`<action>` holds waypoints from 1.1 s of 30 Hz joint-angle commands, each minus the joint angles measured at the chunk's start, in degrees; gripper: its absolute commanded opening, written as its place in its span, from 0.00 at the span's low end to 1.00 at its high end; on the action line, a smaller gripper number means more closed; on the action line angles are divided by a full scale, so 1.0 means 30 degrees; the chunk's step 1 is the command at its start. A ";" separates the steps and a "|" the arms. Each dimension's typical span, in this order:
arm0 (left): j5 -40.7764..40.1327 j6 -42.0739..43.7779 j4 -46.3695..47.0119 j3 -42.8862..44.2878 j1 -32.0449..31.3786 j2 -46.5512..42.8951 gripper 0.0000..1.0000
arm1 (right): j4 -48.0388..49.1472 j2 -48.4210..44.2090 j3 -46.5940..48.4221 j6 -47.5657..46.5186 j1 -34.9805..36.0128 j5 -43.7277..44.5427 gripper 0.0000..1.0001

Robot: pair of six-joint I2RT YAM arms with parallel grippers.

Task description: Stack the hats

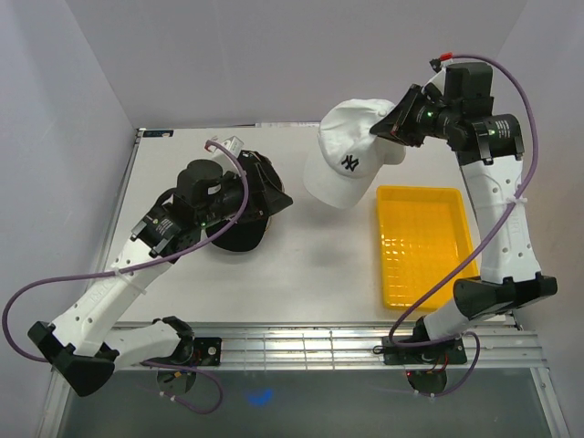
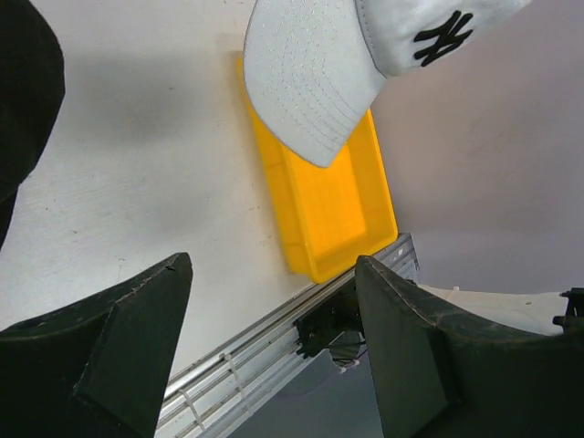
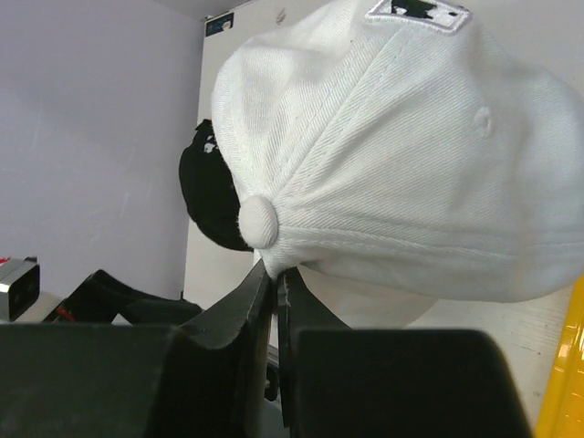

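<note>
The white cap with the dark NY mark (image 1: 349, 151) hangs above the table at the back centre, brim toward the front. My right gripper (image 1: 391, 128) is shut on its crown fabric just below the top button, as the right wrist view shows (image 3: 276, 274). The black cap (image 1: 239, 219) lies on the table at left centre; it also shows in the right wrist view (image 3: 208, 196) and at the left edge of the left wrist view (image 2: 23, 82). My left gripper (image 1: 274, 193) is open and empty over the black cap's right side (image 2: 272, 265). The pink and tan caps are out of view.
A yellow mesh tray (image 1: 424, 192) stands on the right of the table, in front of the hanging white cap (image 2: 315, 82); it also shows in the left wrist view (image 2: 338, 210). White walls close the left, back and right sides. A metal rail (image 1: 301, 345) runs along the near edge.
</note>
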 commanded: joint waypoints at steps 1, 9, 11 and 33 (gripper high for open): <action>0.1259 0.1273 0.1222 0.0630 -0.0042 0.0346 0.82 | 0.1140 -0.1529 -0.0274 0.0556 0.0930 -0.0674 0.08; 0.3337 0.1741 0.4412 -0.0367 -0.0042 0.1050 0.83 | 0.1493 -0.2849 -0.1303 0.0762 0.2192 -0.1261 0.08; 0.3429 0.1889 0.4680 -0.0309 -0.0013 0.1255 0.83 | 0.1464 -0.2966 -0.1186 0.0821 0.2192 -0.1729 0.08; 0.3342 0.3090 0.5474 -0.0309 0.0251 0.0875 0.83 | 0.2313 -0.3347 -0.1449 0.1407 0.2221 -0.4249 0.08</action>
